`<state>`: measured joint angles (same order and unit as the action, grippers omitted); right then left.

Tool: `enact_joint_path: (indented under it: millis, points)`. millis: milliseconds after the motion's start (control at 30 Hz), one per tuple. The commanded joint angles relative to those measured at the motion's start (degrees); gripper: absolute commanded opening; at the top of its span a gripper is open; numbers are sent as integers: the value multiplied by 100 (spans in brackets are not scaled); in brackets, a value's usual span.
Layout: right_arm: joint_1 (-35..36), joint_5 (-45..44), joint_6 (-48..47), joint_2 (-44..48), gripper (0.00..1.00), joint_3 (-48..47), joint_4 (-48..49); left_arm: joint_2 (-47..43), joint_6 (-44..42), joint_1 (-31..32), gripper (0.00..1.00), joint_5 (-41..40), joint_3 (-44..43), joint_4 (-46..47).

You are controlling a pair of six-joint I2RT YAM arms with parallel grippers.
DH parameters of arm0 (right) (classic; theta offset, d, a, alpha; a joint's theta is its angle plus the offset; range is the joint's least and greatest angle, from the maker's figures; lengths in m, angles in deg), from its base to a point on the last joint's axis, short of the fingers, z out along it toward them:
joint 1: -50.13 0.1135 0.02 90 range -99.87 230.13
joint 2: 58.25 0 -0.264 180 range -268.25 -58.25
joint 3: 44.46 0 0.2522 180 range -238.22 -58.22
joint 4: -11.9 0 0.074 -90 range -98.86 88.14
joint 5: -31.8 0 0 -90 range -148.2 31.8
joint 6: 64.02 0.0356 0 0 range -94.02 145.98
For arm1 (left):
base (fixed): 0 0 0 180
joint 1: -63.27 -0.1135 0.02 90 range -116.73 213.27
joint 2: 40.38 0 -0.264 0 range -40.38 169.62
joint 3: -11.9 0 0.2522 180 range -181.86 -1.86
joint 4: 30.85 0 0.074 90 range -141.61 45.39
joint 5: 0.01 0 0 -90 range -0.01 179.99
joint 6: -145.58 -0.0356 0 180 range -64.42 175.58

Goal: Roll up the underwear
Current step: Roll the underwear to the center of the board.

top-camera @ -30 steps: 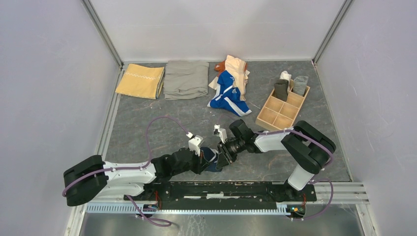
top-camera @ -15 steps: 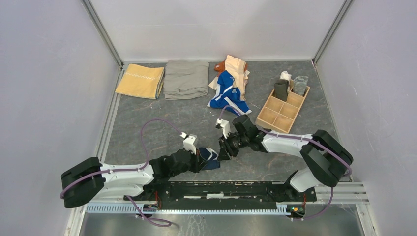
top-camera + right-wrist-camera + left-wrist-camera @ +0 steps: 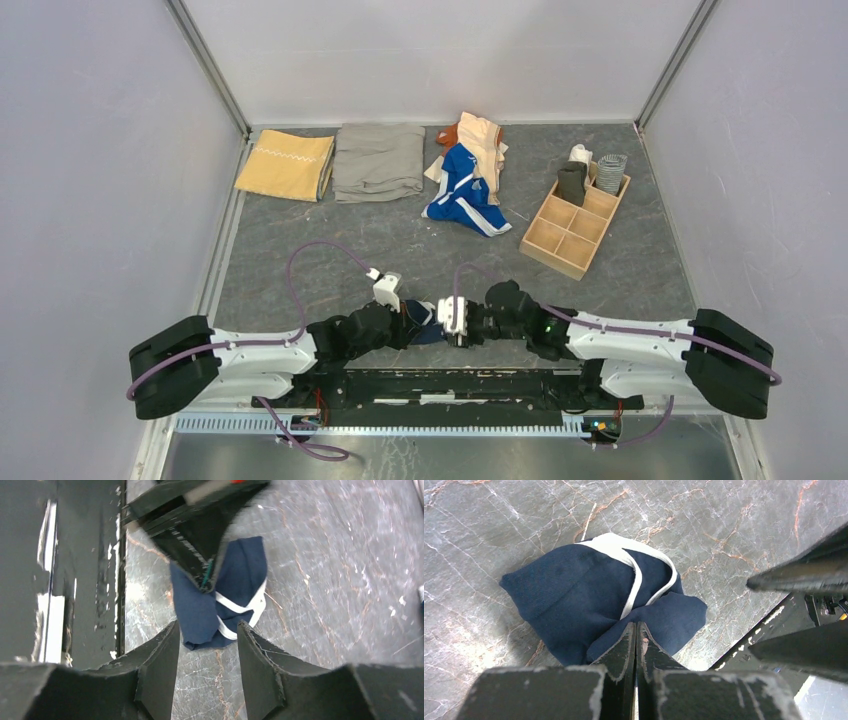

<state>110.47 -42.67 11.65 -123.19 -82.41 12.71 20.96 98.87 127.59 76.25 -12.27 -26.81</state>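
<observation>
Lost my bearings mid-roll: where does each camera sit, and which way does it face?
Top external: above, behind the bases, facing down at the table; both arms show, left gripper and right gripper close together at the navy briefs.
Left wrist: on the left arm, looking down its shut fingers pinching the briefs.
Right wrist: on the right arm, looking down between its open fingers at the briefs.
Shared: both wrist views show the briefs and the opposite gripper.

Right gripper [image 3: 207,627] opened off navy briefs [image 3: 244,570]
</observation>
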Motion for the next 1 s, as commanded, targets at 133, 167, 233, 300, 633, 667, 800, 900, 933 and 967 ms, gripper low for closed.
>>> enact_joint_path:
  millis: [133, 167, 233, 300, 633, 667, 800, 900, 933, 967]
  points:
    - [1007, -910, -2135, -302, 56, 148, 486, 221, 140, 2, 2, -322, 42, -791]
    - [1113, -1007, -2241, -415, 56, 119, 494, 250, 136, 6, 2, -324, 28, -795]
    - [1248, -1118, -2324, -617, 56, 35, 498, 294, 121, 5, 2, -316, 9, -788]
    - [1296, -1174, -2374, -810, 57, -43, 528, 337, 110, 4, 2, -306, -4, -781]
    - [1344, -1518, -2653, -1308, 57, -174, 698, 342, 101, 3, 2, -314, -4, -778]
    - [1349, -1518, -2664, -1333, 57, -183, 710, 350, 101, 7, 2, -314, -9, -774]
    - [1353, -1427, -2628, -1453, 56, -224, 723, 383, 88, 9, 2, -310, -22, -770]
    - [1358, -1322, -2593, -1550, 56, -252, 723, 387, 77, 7, 2, -296, -22, -762]
    - [1357, -1304, -2576, -1576, 55, -246, 731, 383, 75, 5, 2, -296, -22, -761]
    - [1357, -1282, -2577, -1596, 55, -249, 748, 387, 75, 9, 2, -297, -22, -762]
